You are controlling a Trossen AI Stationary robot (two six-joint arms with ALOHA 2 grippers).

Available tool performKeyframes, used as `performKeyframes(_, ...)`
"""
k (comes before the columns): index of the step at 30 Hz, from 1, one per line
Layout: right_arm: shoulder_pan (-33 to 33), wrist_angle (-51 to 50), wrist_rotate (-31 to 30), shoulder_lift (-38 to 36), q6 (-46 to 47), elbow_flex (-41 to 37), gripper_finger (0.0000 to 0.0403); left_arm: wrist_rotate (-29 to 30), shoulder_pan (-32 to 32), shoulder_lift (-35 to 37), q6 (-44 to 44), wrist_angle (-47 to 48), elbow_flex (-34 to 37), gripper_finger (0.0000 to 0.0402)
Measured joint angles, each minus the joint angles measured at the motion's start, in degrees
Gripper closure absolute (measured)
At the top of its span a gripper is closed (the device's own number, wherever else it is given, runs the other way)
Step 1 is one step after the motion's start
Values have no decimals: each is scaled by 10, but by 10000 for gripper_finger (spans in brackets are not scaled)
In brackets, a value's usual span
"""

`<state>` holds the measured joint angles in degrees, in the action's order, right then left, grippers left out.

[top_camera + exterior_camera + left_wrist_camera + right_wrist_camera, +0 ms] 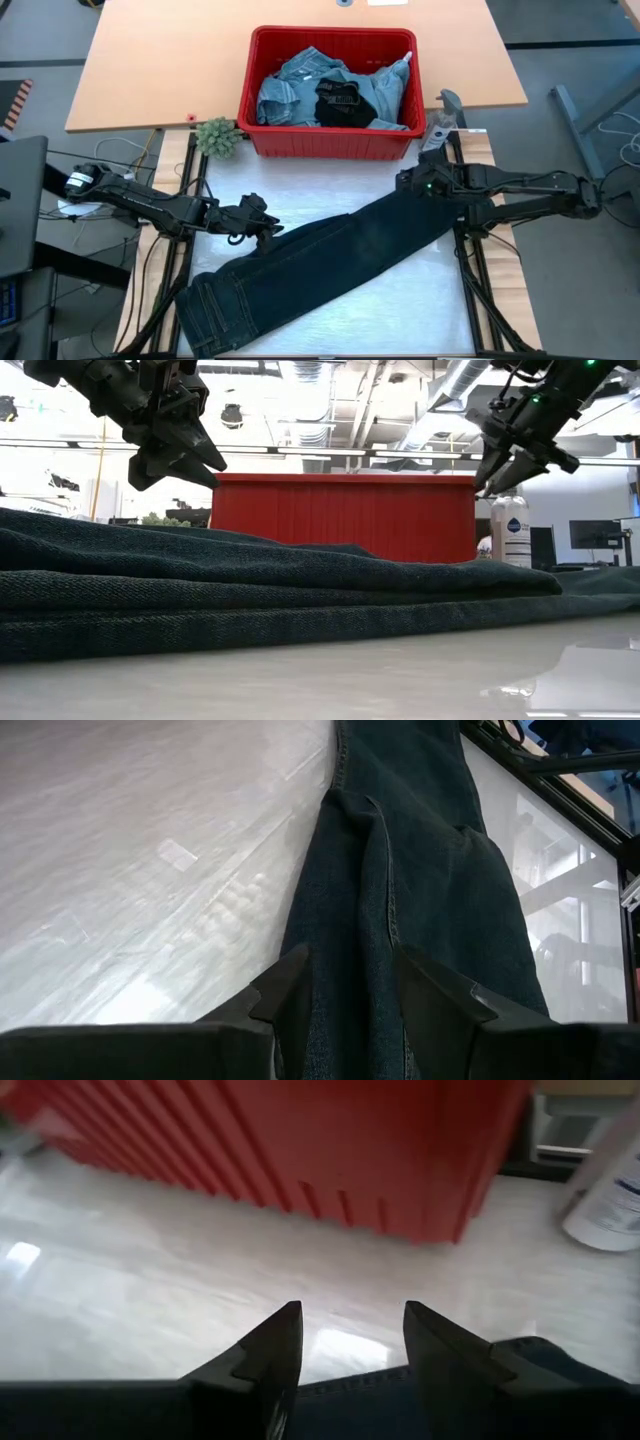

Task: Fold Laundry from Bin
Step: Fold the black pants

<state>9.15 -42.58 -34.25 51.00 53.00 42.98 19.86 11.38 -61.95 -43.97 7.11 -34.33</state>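
Dark jeans (330,265) lie flat on the desk (330,195), spread for folding; both pincers, left (268,228) at nine o'clock, right (412,180) at two, hover open and empty.

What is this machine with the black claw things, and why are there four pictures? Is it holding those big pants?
It is a robot with two dark arms at a table. Each arm ends in a two-finger claw called a gripper. One picture looks straight down from above, one looks level across the tabletop, and two come from little cameras on the wrists, peeking out between the claws.

On the white table lies a pair of dark jeans, stretched out slantwise. Behind it stands a red bin with more clothes inside, light blue denim and something black. A small green plant sits beside the bin.

Nothing is held. The left gripper hangs open just above the jeans' edge, and the right gripper hangs open over the jeans' other end.
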Motion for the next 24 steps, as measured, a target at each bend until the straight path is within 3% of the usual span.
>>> performKeyframes(8, 0, 7, 71, 0, -8, 0, 203, 0, 0, 0, 0, 0, 0, 274)
performKeyframes(12, 3, -55, 116, 8, 116, 0, 203, 0, 0, 0, 0, 0, 0, 274)
performKeyframes(16, -2, -124, 123, 24, 190, 0, 203, 0, 0, 0, 0, 0, 0, 274)
performKeyframes(24, -38, -43, 155, 72, 123, 0, 203, 5, 0, 0, 0, -2, 0, 274)
